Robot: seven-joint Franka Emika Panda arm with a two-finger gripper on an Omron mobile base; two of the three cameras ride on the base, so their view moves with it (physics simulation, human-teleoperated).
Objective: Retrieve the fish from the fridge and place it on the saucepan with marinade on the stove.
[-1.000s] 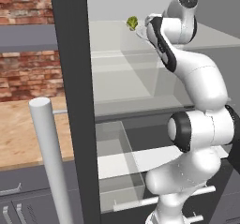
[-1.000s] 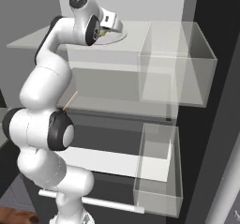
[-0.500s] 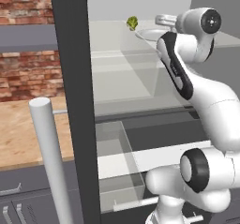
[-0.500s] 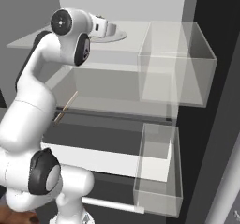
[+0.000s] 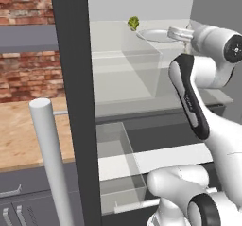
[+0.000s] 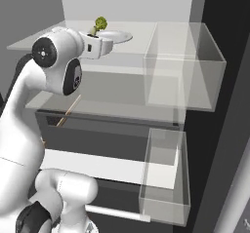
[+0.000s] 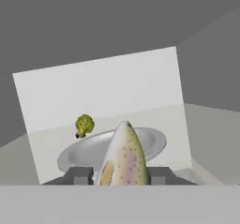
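Hand view: the fish (image 7: 123,158), slender, pale silvery with small speckles and an orange-tinted flank, stands clamped between the gripper (image 7: 123,175) fingertips, nose pointing away, above a shallow round white plate (image 7: 154,142). A small knobbly green item (image 7: 84,125) sits just beside the plate's far rim. Right base view: plate on the fridge (image 6: 127,5) top shelf, smooth white interior, clear bins (image 6: 183,66) alongside.

And off to the left there's a red brick wall (image 5: 23,55), a grey ledge (image 5: 28,37) crossing it, a pale wooden bench (image 5: 21,135) below, dark grey cabinet fronts (image 5: 19,206) underneath.
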